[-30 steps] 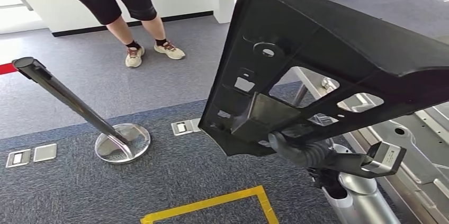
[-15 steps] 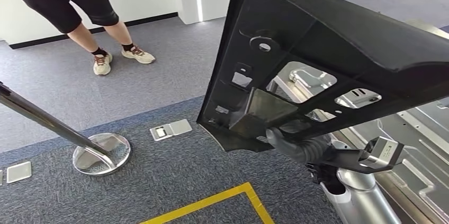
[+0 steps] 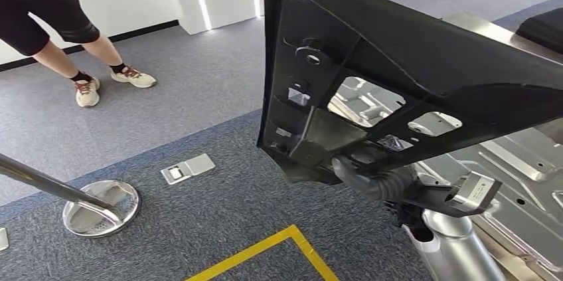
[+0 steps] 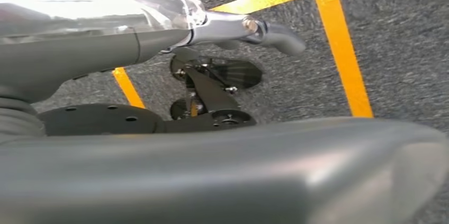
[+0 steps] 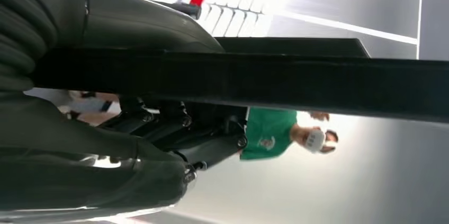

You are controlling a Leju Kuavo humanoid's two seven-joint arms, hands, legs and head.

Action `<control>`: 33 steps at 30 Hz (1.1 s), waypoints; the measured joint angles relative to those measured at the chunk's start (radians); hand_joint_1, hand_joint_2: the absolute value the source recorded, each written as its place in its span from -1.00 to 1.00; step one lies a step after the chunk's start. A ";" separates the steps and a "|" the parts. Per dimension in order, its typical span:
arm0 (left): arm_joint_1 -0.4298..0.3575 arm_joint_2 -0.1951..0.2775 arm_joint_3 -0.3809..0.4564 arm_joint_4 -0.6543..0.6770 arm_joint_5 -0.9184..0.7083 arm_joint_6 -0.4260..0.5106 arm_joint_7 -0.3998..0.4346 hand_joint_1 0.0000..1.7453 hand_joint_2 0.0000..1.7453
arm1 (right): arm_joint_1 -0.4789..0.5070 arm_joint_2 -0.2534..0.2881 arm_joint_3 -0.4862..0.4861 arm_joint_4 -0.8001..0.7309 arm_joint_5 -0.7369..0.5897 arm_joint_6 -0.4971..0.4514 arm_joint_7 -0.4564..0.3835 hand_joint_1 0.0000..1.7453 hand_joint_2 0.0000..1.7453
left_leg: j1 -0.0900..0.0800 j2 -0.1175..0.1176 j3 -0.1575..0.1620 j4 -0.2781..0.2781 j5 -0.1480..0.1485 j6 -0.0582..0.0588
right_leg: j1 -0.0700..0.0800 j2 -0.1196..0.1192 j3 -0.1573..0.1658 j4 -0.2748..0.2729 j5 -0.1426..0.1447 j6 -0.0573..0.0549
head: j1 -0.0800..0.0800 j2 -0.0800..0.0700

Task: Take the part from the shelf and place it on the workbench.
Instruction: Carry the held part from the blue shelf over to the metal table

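Part is off the shelf and in transit; placing it on the tabletop (image 3: 524, 155) at right is left, judging by the silver surface just past it. Left hand (image 4: 233, 75) hangs over carpet and yellow tape, holding nothing, fingers apart; right hand (image 3: 372, 181) grips the part's lower edge. The black plastic panel (image 3: 398, 62) is held high and tilted: ribbed, with cutouts and a round boss.
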 joint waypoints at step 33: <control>-0.004 0.000 -0.003 0.000 -0.021 -0.002 0.003 -1.00 -1.00 | -0.139 -0.001 -0.066 -0.053 0.082 -0.106 0.047 1.00 1.00 | 0.009 -0.012 -0.008 0.017 -0.013 -0.015 | -0.002 0.016 0.000 -0.003 0.004 -0.014 | 0.003 0.000</control>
